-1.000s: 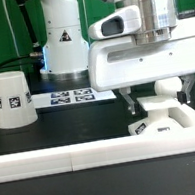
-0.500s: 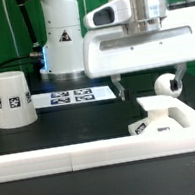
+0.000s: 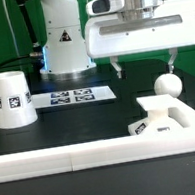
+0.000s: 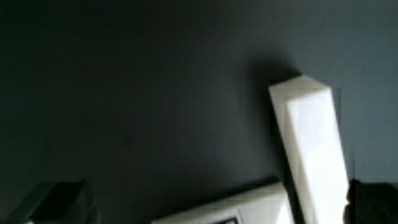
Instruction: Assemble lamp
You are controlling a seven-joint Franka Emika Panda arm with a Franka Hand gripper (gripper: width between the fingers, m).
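Note:
The flat square base [image 3: 174, 117] lies at the exterior view's right, just behind the white front rail. The ball-shaped bulb [image 3: 166, 85] stands upright on it by its neck. The cone shade [image 3: 12, 98] stands on the table at the exterior view's left, narrow end up. My gripper [image 3: 142, 65] hangs open and empty behind the bulb, its fingers [image 3: 114, 68] clear of it. In the wrist view the gripper [image 4: 215, 202] shows only dark fingertips [image 4: 54, 200] at the picture's edge, and a white part [image 4: 310, 140] lies on the dark table between them.
The marker board [image 3: 75, 95] lies flat behind the middle of the table. The robot's base [image 3: 62, 35] stands behind it. A white rail [image 3: 65, 161] runs along the table's front edge.
My gripper opened off the bulb and moved back and slightly up. The bulb stays standing on the base.

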